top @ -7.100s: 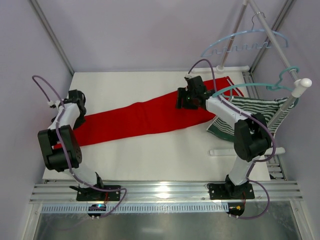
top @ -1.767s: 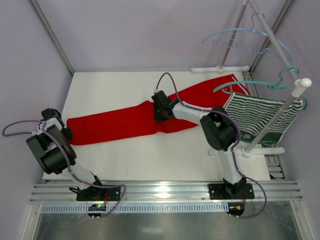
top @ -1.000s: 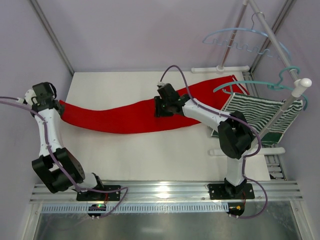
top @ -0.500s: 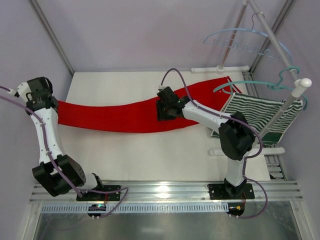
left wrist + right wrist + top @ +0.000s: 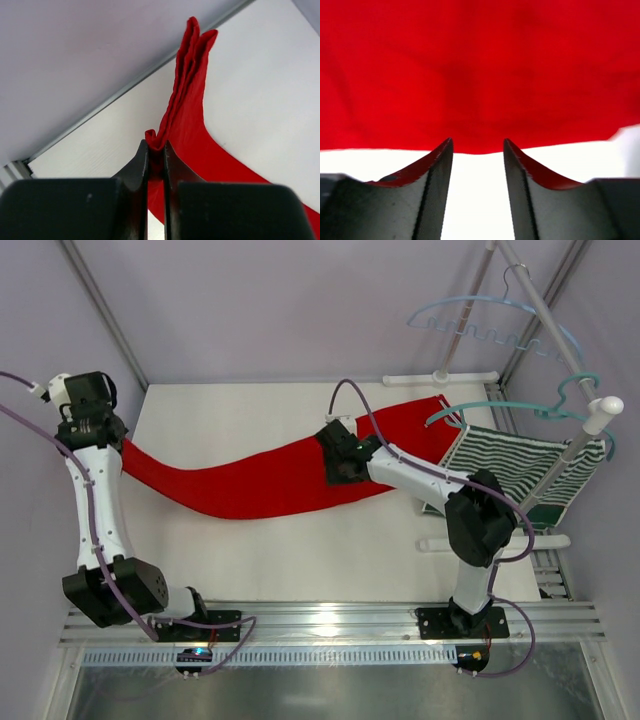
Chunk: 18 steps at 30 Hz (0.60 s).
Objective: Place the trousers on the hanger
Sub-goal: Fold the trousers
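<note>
Finds the white table (image 5: 250, 560) nearest, with both arm bases bolted along its front edge. Notes, at mid-table, the right gripper (image 5: 340, 468) pointing down at the near edge of the trousers (image 5: 250, 485), jaws spread apart. In the right wrist view, shows white table between the fingertips (image 5: 440, 155) and red cloth just beyond them. Records the trousers lying as a long red band across the table from far right to far left, bowing toward the near side in the middle, with the waistband end at the far right near the green-and-white striped garment (image 5: 520, 465). Finds the left gripper (image 5: 108, 435) at the far left corner, raised above the table, jaws pressed together on a fold of the leg end, holding that end lifted off the surface. Notes the striped garment hanging below a teal hanger (image 5: 490, 406) at the right. Locates the pale blue hanger (image 5: 468, 301) highest and farthest back, hooked on the slanted rack pole (image 5: 545, 315), well apart from the trousers.
</note>
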Each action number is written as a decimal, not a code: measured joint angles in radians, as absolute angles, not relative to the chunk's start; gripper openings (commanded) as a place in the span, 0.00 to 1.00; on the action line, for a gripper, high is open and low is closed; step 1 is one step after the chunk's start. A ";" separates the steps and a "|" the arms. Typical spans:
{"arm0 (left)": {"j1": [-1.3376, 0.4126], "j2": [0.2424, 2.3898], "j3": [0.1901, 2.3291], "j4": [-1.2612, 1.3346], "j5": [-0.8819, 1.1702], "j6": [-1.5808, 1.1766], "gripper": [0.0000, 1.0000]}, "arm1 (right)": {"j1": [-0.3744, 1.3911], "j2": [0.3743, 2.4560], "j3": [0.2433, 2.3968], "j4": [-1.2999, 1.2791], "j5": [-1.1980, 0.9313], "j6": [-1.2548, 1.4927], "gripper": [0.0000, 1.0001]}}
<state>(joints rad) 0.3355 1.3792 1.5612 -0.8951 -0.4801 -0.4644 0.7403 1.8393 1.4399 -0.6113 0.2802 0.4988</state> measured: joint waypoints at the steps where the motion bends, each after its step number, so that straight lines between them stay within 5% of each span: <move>1: 0.315 1.385 1.579 -0.894 -0.469 -0.457 0.00 | 0.737 1.840 1.444 -0.633 0.319 0.498 0.44; 5: 0.293 1.393 1.601 -0.892 -0.461 -0.432 0.00 | 0.682 1.847 1.459 -0.691 0.453 0.495 0.28; 18: 0.296 1.427 1.602 -0.896 -0.484 -0.404 0.00 | 0.546 1.964 1.402 -0.683 0.587 0.468 0.21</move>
<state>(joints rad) 0.2958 1.4269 1.6016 -0.8955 -0.4839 -0.4038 0.5457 1.9636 1.4021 -0.6834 0.5869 0.4683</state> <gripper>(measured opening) 0.052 0.223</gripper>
